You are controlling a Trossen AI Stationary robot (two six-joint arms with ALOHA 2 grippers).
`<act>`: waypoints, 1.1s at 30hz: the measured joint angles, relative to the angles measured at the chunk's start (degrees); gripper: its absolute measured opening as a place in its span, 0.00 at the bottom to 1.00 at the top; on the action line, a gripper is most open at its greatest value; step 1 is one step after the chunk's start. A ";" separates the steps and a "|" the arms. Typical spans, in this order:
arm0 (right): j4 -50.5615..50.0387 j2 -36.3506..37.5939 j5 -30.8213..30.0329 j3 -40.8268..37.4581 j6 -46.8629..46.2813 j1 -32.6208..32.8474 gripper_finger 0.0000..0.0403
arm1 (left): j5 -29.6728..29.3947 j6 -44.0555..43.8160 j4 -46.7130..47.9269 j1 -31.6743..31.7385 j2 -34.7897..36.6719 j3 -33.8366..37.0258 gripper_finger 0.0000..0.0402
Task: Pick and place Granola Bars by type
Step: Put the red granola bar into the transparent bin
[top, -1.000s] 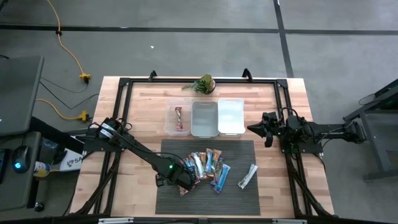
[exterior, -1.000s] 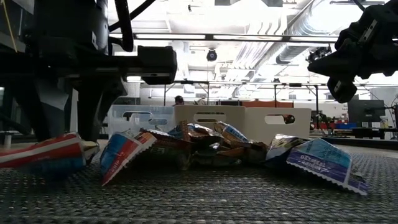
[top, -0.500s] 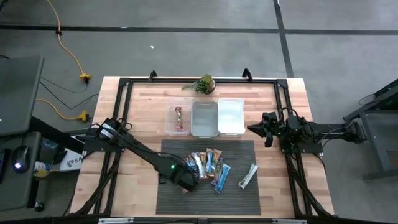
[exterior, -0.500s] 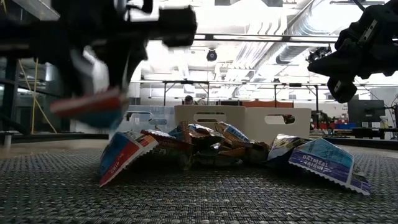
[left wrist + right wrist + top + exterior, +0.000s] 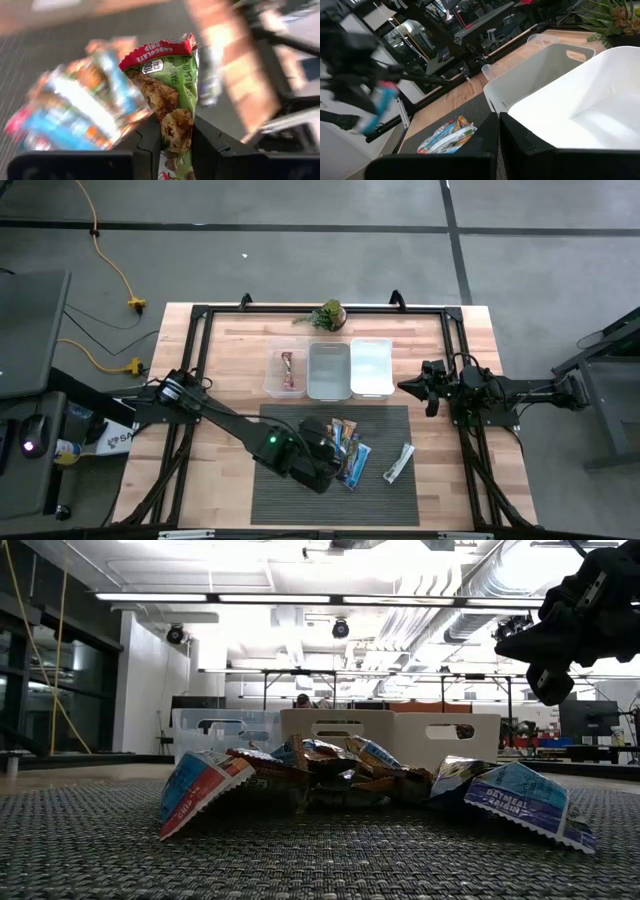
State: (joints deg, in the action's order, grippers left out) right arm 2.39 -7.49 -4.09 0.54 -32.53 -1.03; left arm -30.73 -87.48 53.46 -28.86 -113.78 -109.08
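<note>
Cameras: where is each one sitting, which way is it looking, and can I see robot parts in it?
High view: above the table, looking straight down; both arms show, with the right gripper waiting beside the bins.
Low view: at mat height, looking level across the bar pile; the right gripper hangs above.
Left wrist view: past the left gripper, shut on a green-and-red bar.
Right wrist view: past its own shut fingers toward the bins.
Shared: all four show the bar pile.
</note>
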 joint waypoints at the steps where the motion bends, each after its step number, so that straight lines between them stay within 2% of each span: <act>1: 0.00 0.00 0.01 0.00 0.00 0.00 0.00 | -1.49 2.60 -0.02 0.00 0.00 -1.82 0.19; 13: 0.00 0.00 0.01 0.00 0.00 -0.01 0.00 | -21.04 28.15 2.37 0.11 0.06 -25.87 0.19; 16: 0.00 -0.02 0.01 0.00 0.00 -0.01 0.00 | -26.28 33.73 -2.00 0.39 3.57 -24.20 0.19; 20: 0.09 0.04 -0.02 0.00 0.00 -0.01 0.00 | -30.25 35.37 -0.79 2.21 7.61 -24.21 0.19; 27: 0.13 0.01 -0.03 0.00 0.00 -0.01 0.00 | -31.07 34.71 8.56 10.93 12.98 -24.19 0.19; 33: 0.13 0.00 -0.03 0.00 0.00 0.01 0.00 | -24.44 33.65 17.84 22.45 15.04 -24.21 0.19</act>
State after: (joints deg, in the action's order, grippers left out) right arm 2.52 -7.49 -4.12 0.54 -32.53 -1.02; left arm -55.16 -53.83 71.30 -6.42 -98.74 -133.29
